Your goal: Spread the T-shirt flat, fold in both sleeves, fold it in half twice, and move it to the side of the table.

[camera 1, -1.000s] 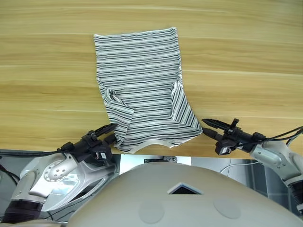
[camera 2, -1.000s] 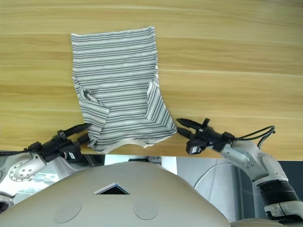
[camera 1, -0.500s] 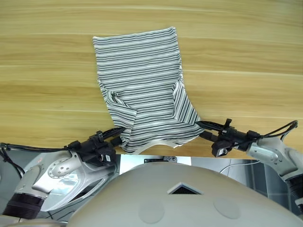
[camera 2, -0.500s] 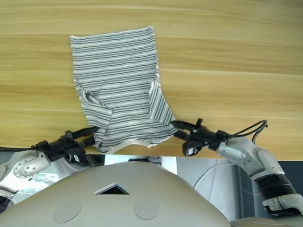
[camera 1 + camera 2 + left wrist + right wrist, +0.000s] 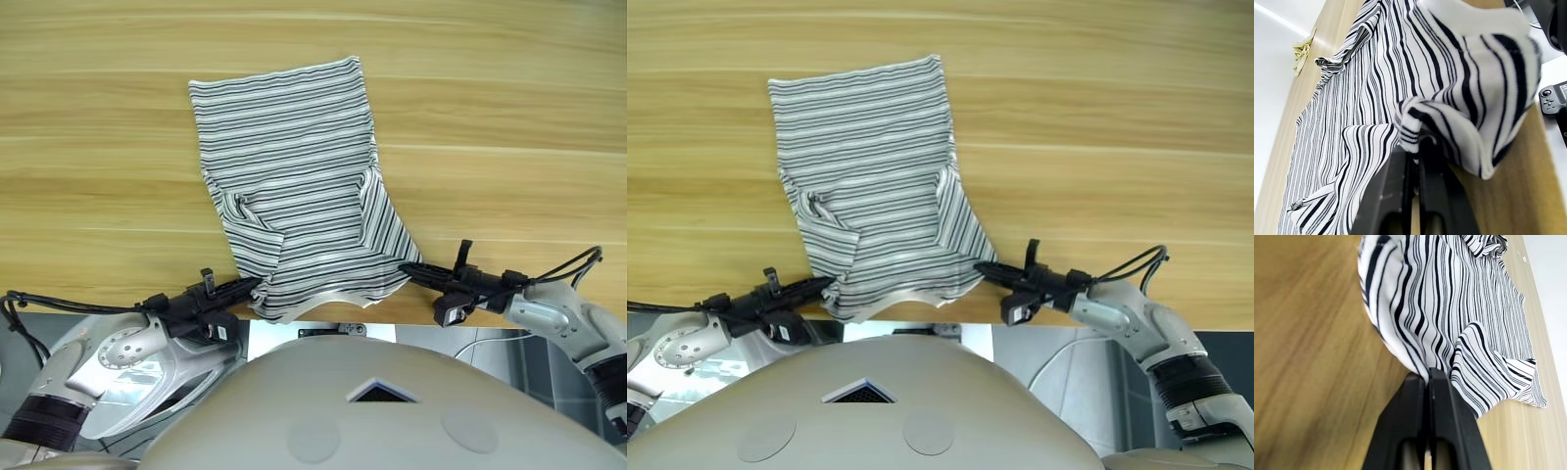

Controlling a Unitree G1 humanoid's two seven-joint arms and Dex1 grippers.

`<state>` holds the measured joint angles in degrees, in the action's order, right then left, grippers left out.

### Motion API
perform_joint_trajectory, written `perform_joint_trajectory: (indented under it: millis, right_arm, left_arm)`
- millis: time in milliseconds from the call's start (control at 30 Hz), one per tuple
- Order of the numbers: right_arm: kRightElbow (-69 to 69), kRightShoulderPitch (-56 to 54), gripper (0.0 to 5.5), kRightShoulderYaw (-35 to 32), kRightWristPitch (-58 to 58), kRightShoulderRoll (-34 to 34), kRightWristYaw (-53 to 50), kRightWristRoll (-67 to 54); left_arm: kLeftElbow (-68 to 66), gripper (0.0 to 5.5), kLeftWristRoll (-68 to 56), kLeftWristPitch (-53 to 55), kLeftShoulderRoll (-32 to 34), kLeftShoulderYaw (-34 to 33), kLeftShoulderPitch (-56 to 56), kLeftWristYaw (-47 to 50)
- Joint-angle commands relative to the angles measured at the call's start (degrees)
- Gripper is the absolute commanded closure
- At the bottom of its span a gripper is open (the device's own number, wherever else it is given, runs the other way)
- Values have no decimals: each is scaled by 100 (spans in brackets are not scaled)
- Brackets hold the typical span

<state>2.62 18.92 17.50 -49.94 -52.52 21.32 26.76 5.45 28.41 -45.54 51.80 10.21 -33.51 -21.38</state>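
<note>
Pinching rumpled striped T-shirt [image 5: 294, 166], left gripper [image 5: 257, 284], right gripper [image 5: 408, 267] seemingly clamped; smooth woodgrain table [image 5: 509, 117].

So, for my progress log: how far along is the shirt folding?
Done: the T-shirt lies spread on the table with both sleeves folded in. In hand: the left gripper and right gripper are shut on its near corners. Left: both half folds and the move to the side.

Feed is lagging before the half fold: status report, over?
Left gripper shut on T-shirt, near left corner. Right gripper shut on near right corner. T-shirt lies on table, both sleeves folded in, not yet halved.
</note>
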Motion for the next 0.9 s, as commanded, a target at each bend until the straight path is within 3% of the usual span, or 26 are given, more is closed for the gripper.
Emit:
perform_joint_trajectory:
  millis: [33, 200, 433, 567, 767, 900]
  right_arm:
    - [159, -30, 550, 97, 170, 60, 221, 17]
    - [-568, 260, 550, 202, 0, -82, 477, -1021]
    - [-1865, 1190, 550, -135, 171, -793, 938, -3216]
    - [-2197, 1250, 550, -274, 308, -835, 1211, -3829]
    - [-1688, 112, 550, -136, 901, 72, 1417, -3693]
    - [-920, -820, 550, 17, 1249, 968, 1406, -3417]
  left_arm:
    - [-417, 550, -67, 84, 93, -55, 48, -70]
    - [-311, 550, -865, -71, -52, -74, 96, -98]
    - [1079, 550, -1775, -168, 31, -611, -1040, -148]
    - [1315, 550, -2060, -225, -49, -880, -1353, -168]
    - [654, 550, -3229, 377, -539, -740, -151, -287]
    - [102, 550, -3103, 1171, -1169, -469, 820, -330]
